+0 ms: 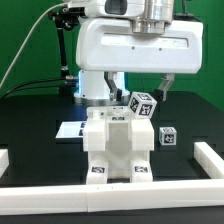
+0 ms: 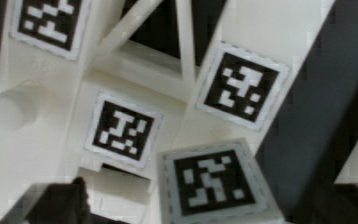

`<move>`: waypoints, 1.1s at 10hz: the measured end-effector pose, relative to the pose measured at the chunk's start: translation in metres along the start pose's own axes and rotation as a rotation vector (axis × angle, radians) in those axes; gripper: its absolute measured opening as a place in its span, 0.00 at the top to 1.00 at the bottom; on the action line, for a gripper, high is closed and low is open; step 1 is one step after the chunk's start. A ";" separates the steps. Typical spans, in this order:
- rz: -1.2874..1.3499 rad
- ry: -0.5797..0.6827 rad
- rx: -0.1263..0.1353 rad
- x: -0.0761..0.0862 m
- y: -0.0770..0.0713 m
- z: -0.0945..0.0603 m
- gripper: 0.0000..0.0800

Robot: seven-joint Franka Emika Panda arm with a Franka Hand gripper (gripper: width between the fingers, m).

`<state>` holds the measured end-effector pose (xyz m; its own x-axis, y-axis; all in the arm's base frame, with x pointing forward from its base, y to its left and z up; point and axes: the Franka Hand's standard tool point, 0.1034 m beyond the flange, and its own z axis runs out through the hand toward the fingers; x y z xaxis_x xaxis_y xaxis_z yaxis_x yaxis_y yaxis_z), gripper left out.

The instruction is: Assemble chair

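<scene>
The chair stands partly put together in the middle of the black table: a blocky white stack with tags on its front feet. On its top right sits a tilted white part with a tag. My gripper hangs right over that part. In the wrist view the same tagged part lies between my dark fingertips, with a gap on each side. My gripper is open and holds nothing. More white chair panels with tags fill the wrist view.
A small tagged cube lies on the table at the exterior view's right of the chair. The marker board lies behind it on the left. A low white rail borders the front and sides. The arm's base stands behind.
</scene>
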<state>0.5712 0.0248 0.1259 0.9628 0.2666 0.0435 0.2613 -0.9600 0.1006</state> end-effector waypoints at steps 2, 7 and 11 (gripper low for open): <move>0.000 0.000 0.000 0.000 0.000 0.000 0.19; 0.034 0.031 0.025 0.009 -0.005 -0.005 0.19; 0.046 0.078 0.020 0.011 0.001 -0.003 0.19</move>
<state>0.5819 0.0267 0.1292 0.9658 0.2272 0.1247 0.2189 -0.9727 0.0767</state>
